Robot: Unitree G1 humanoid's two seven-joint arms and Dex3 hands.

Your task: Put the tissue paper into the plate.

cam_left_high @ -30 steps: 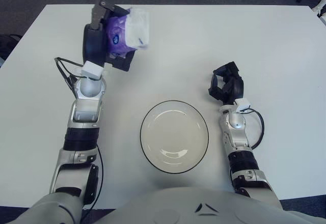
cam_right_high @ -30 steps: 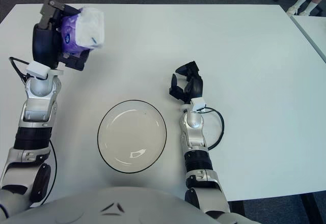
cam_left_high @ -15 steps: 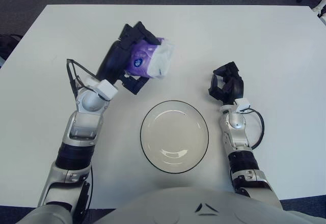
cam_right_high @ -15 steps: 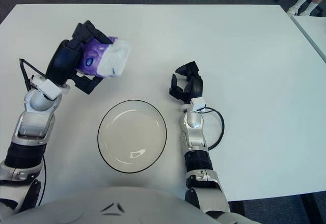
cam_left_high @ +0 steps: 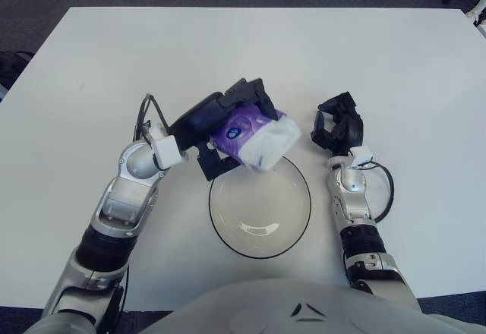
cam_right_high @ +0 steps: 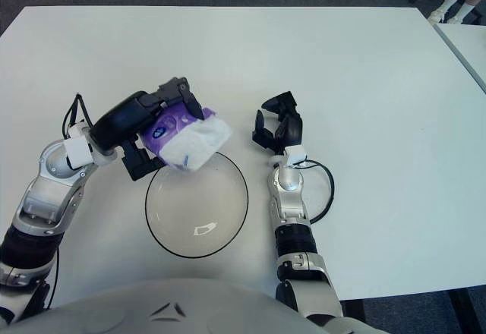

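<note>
The tissue paper (cam_left_high: 254, 138) is a soft pack, purple on one part and white on the other, and it is up in the air over the far left edge of the plate (cam_left_high: 260, 203). On the left side, the left robot hand (cam_left_high: 225, 125) has its dark fingers (cam_left_high: 250, 96) wrapped around the purple part of the pack and holds it tight. The arm (cam_left_high: 125, 197) of that hand is silver and reaches in from the lower left, with a thin black wire looping near its wrist. The white end of the pack points down and to the right, toward the plate, and it hangs just past the plate's dark rim. I cannot tell if the pack touches the plate. The plate is round and pale with a dark edge, and it sits on the white surface (cam_left_high: 250, 53) in the middle, close to the robot's body. To the right of the plate is the right robot hand (cam_left_high: 336, 128). Its black fingers are curled in and they hold nothing. It shows just beside the plate's upper right edge, apart from the pack.
</note>
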